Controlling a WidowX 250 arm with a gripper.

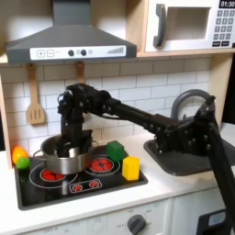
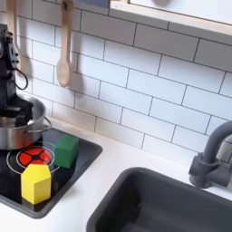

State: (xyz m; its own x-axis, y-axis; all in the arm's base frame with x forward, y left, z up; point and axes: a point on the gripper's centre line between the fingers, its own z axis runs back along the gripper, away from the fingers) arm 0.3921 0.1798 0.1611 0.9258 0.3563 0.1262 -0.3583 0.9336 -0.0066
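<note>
We have the claw (image 1: 66,140) down over the steel pot (image 1: 64,158), which sits on the back-left burner of the toy stove (image 1: 83,188); in the second exterior view the claw (image 2: 13,100) reaches down inside the pot (image 2: 18,127) at that view's left edge. The claw is open, not pinching the rim, though the fingertips blur into the pot. Our read: we're at the pot-contact step, neither gripping nor letting go at the rim. Any next move needs a straight vertical path so the pot doesn't tip or drag off the burner. Count: one pot, one green block (image 1: 116,150) near the pot's right in the first exterior view, one yellow block (image 1: 131,167) in front of it, one orange-yellow item and one green item (image 1: 19,156) at the stove's left, one wooden spatula (image 1: 35,96) on the wall, one sink (image 1: 184,158), one faucet (image 1: 195,108).
</note>
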